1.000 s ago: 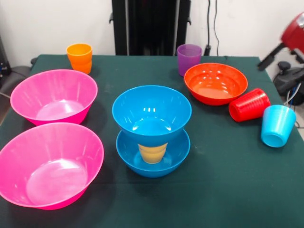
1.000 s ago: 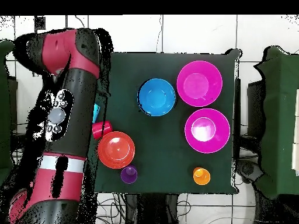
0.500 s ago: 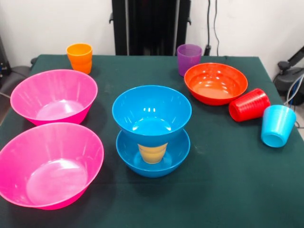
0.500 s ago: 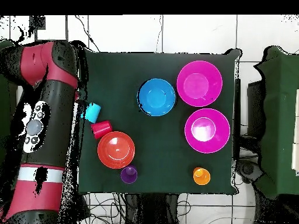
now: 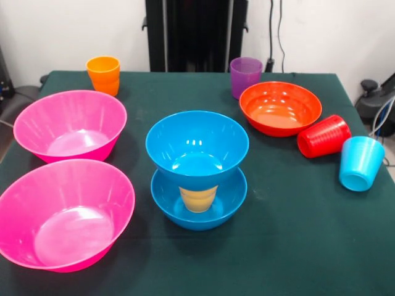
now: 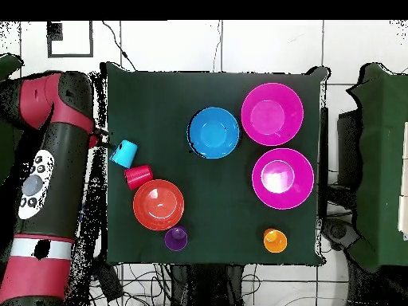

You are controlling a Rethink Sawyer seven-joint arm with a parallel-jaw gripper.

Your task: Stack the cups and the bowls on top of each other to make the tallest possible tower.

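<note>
The tower (image 5: 197,148) stands mid-table: a blue bowl rests on a yellow cup (image 5: 199,198), which sits inside a second blue bowl (image 5: 199,213). From overhead the tower (image 6: 213,132) reads as one blue disc. Two pink bowls (image 5: 70,125) (image 5: 65,214) sit side by side at the left. The orange-red bowl (image 5: 280,108) is at the right. Beside it the red cup (image 5: 323,135) and the light blue cup (image 5: 360,163) lie on their sides. The purple cup (image 5: 245,76) and the orange cup (image 5: 103,74) stand upright at the back. The red and black arm (image 6: 48,175) shows from overhead; so does its gripper.
In the overhead view the arm lies off the table (image 6: 215,231), along its left edge, close to the light blue cup (image 6: 123,152). A black pedestal (image 5: 196,34) stands behind the table. Dark equipment (image 5: 378,98) sits past the right edge.
The arm has swung further away from the table, off its side. Its red part has left the front view's right edge. Bowls and cups have not moved.
</note>
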